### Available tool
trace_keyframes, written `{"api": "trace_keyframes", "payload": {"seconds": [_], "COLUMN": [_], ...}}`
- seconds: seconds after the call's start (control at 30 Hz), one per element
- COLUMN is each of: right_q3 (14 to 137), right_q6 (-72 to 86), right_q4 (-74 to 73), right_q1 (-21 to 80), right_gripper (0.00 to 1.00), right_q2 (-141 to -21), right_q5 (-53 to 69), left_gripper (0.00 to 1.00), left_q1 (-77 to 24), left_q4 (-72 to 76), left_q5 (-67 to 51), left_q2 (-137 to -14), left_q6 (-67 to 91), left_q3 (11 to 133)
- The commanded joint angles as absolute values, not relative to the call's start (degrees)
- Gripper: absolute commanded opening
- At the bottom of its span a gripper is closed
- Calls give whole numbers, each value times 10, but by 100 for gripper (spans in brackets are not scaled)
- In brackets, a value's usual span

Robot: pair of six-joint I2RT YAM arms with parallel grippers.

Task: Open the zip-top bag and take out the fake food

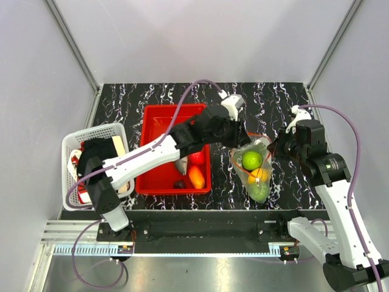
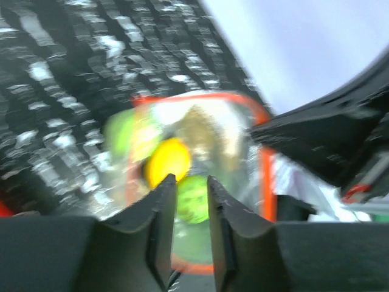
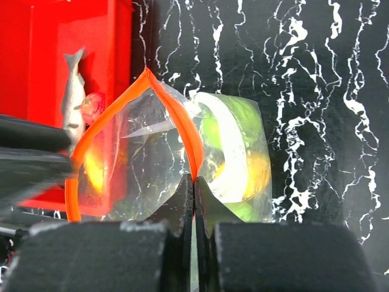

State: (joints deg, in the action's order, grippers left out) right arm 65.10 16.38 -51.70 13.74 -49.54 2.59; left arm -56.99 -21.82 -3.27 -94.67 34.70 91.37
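R hand clamped on zip-top bag rim; L hand slightly apart at bag mouth, green fruit visible in gap.

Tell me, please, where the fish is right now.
In the right wrist view, the fish sits in the tray at upper left, beside a red fruit, outside the bag.

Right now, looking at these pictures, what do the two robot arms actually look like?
They look like twins. The left arm and the right arm both have smooth white tube-like links joined by chunky black joints. A purple cable runs along each arm. Their jaws are matte black wedges, and the bases are black too.
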Motion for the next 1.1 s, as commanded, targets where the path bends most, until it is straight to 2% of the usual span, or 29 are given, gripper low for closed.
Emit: {"api": "trace_keyframes", "payload": {"seconds": [0.0,0.23,0.47,0.8,1.07], "right_q3": [655,656,653,624,619], "right_q6": [177,205,226,228,217], "right_q4": [-491,-484,-486,-506,-519], "right_q1": [141,141,141,141,141], "right_gripper": [0,0,0,0,0], "right_q2": [-483,-475,-466,-457,-464], "right_q5": [54,61,30,-19,-53], "left_gripper": [28,22,18,36,59], "left_q1": [-583,-600,-633,-657,-662], "left_q4": [-163,-162,-166,-167,-146], "left_q5": [-120,-136,-78,-32,-1], "left_q2": [-1007,-1084,-1104,-1179,-1210], "left_q6": [393,423,437,463,465], "left_q3": [947,963,920,946,954]}}
